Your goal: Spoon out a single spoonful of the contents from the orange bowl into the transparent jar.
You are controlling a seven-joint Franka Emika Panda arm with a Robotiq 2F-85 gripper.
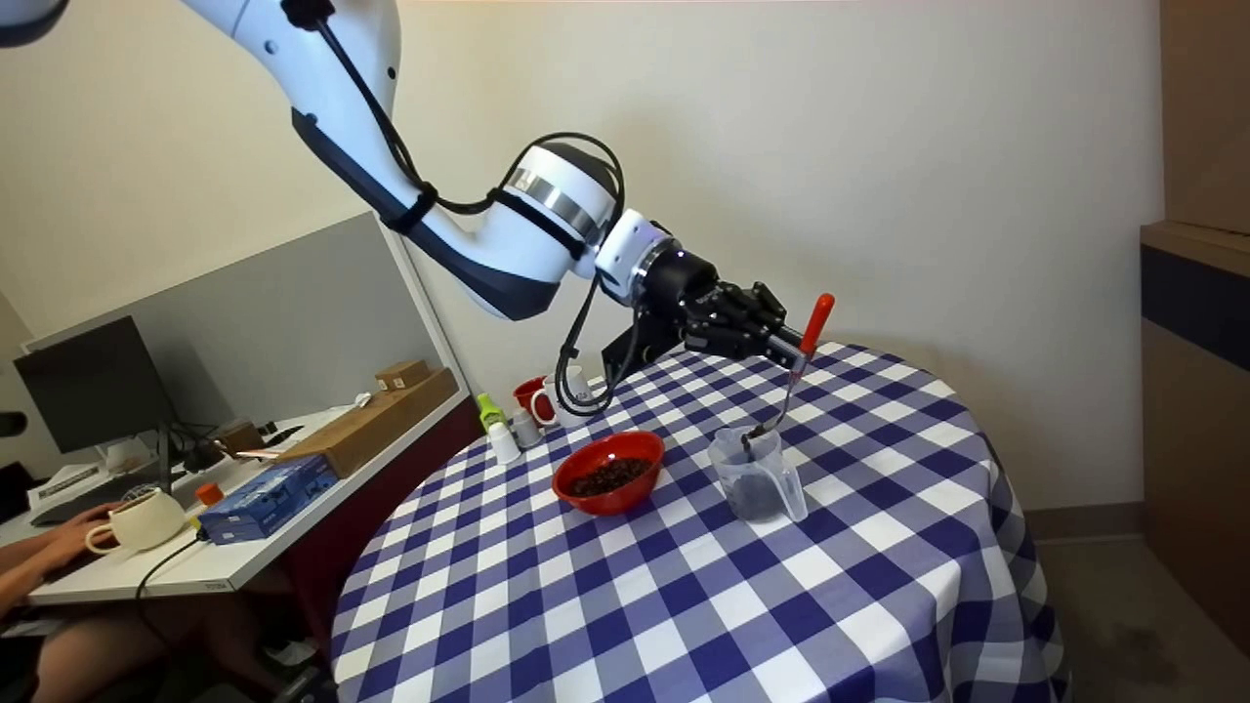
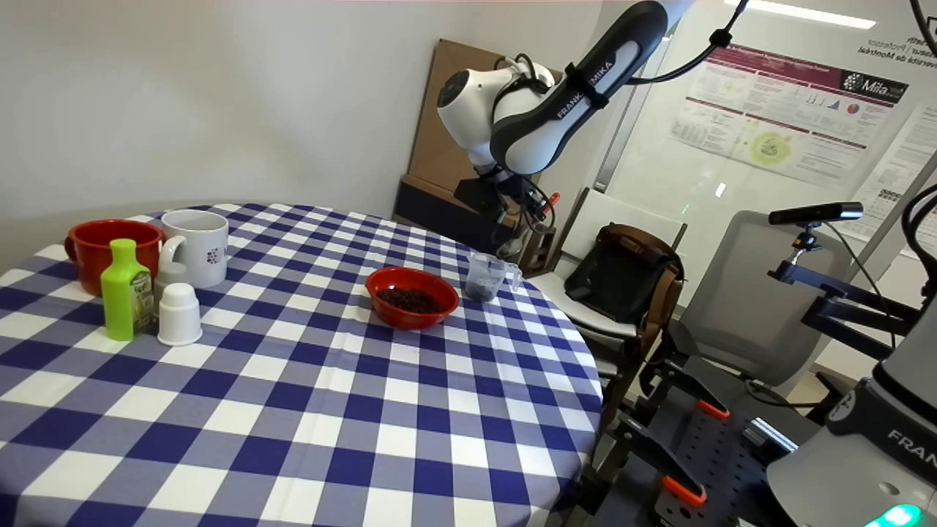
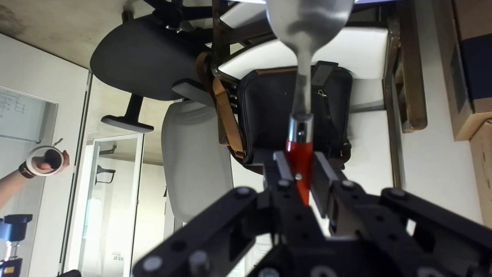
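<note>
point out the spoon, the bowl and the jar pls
Spoon [image 3: 303, 88]: wrist view, on its metal neck.
Bowl [image 2: 408, 320]: in an exterior view, on its outer wall, below the rim.
Jar [image 1: 748, 475]: in an exterior view, on its see-through side wall.

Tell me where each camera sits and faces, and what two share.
In an exterior view: raised, facing a pale wall across checkered cloth; the arm enters top left.
In an exterior view: raised, looking over that cloth toward chairs; arm and base at right.
Wrist view: behind the hand, which shows below, looking along the spoon to a black bag.
Both exterior views share the orange bowl and transparent jar.
</note>
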